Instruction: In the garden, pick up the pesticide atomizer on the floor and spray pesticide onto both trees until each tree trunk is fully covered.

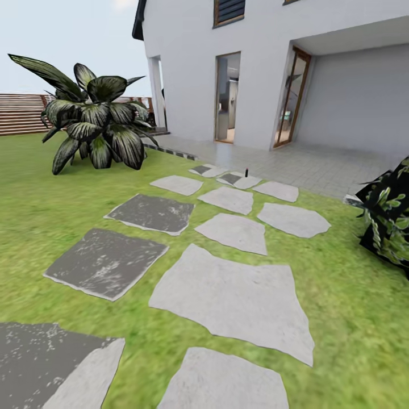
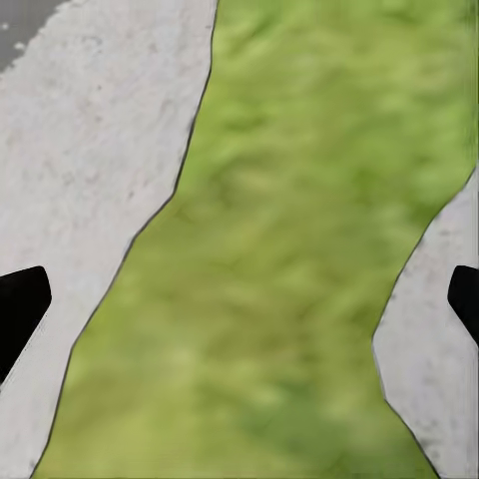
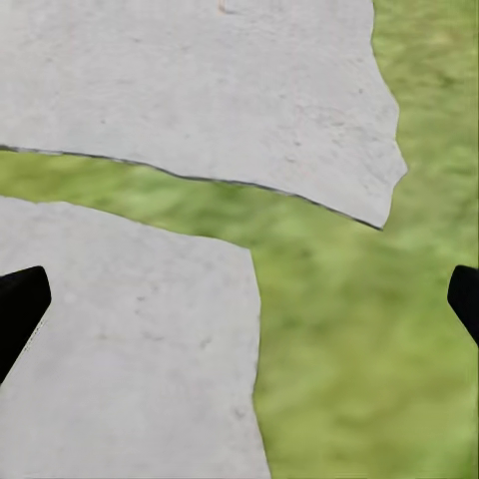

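The pesticide atomizer [image 1: 247,171] is a tiny dark upright shape with a reddish top, far up the path on a pale stepping slab [image 1: 241,181] near the grey paving [image 1: 295,162] in front of the house [image 1: 250,68]; it is too small to make out any detail or label. No writing can be read anywhere.

Stepping slabs run from the bottom of the head view toward the house, some pale, some darker and mottled [image 1: 105,262], with lawn [image 1: 352,318] between them. The nearest slabs are cut off by the lower edge. A striped-leaf palm [image 1: 96,122] stands on the grass to the left, and behind it a stretch of slatted wooden fence [image 1: 20,112] is partly hidden by its leaves. At the right edge a dark leafy plant [image 1: 389,218] is cut off by the frame.

In the left wrist view the left gripper [image 2: 239,304] shows as two black fingertips [image 2: 20,304] at opposite edges, over a strip of grass between two slabs; the jaws are spread wide, with nothing between them. In the right wrist view the right gripper [image 3: 239,304] looks the same, black fingertips [image 3: 20,304] far apart and the jaws released, above a pale slab and grass.
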Motion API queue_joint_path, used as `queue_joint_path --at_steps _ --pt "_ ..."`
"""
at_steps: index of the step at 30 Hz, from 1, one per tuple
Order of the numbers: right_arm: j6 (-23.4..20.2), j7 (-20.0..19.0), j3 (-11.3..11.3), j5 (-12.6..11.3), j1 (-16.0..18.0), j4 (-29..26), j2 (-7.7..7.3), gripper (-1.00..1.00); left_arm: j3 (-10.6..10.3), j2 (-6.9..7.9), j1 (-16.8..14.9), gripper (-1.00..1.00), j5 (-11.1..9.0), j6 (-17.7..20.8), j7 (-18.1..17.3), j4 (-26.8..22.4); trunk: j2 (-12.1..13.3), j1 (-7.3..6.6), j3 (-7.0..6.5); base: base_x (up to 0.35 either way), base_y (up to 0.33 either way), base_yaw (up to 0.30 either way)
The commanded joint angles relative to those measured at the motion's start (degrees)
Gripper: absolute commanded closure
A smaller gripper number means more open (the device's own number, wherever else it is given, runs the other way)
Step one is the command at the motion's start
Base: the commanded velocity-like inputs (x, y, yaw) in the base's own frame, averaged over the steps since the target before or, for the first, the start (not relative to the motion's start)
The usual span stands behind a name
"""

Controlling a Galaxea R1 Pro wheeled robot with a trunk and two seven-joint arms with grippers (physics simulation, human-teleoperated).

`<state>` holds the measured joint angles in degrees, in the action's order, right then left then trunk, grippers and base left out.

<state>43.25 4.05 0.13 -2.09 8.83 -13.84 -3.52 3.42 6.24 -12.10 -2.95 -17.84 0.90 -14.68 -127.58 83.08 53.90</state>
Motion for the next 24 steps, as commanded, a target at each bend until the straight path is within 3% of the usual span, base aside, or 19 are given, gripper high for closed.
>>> queue_joint_path --at_steps 1,24 --pt "0.17 -0.01 0.04 -0.2 0.04 0.04 0.0 -1.0 0.01 0.0 -0.03 -1.0 -0.3 -0.18 -0.02 0.07 -0.02 0.02 0.05 0.339 0.0 0.0" --pt "0.17 -0.01 0.04 -0.2 0.04 0.0 0.0 -1.0 0.01 0.0 -0.03 -1.0 -0.3 -0.18 -0.03 0.04 -0.02 0.02 0.05 0.339 0.0 -0.011"
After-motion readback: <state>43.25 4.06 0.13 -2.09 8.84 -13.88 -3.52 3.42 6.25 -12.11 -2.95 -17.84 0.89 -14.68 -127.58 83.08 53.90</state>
